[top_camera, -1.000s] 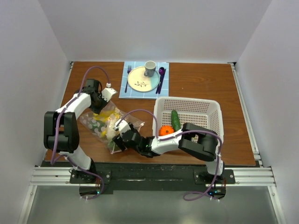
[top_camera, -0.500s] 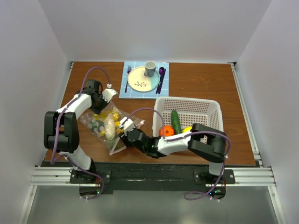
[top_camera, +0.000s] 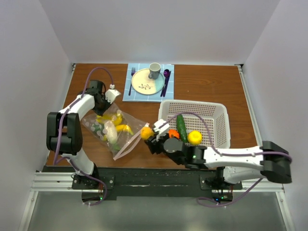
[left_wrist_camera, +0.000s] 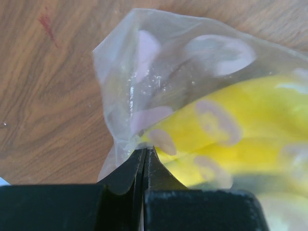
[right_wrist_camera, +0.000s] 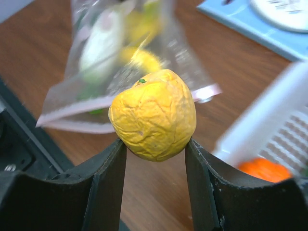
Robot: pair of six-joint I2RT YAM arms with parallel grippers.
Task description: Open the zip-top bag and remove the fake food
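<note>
Here, right tool (right_wrist_camera: 155,144) grips yellow fruit (right_wrist_camera: 153,113); left tool (left_wrist_camera: 144,153) pinches bag (left_wrist_camera: 159,72).

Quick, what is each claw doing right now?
Left gripper: shut on the zip-top bag.
Right gripper: shut on a yellow fake fruit.

The left arm (top_camera: 60,127) rises from its base, folds at the elbow by the near-left edge and reaches forward and inward; its wrist tips downward; the left gripper (top_camera: 100,110) has its jaws pressed together, the black fingertips (left_wrist_camera: 134,166) pinching a corner of the zip-top bag (left_wrist_camera: 159,86). The right arm (top_camera: 240,156) lies low, its elbow swung far out to the right and its forearm stretched leftward along the near edge; the right gripper (top_camera: 147,134) points left and forward, its two fingers (right_wrist_camera: 108,183) half apart and clamped on either side of a yellow fake fruit (right_wrist_camera: 154,115).
</note>
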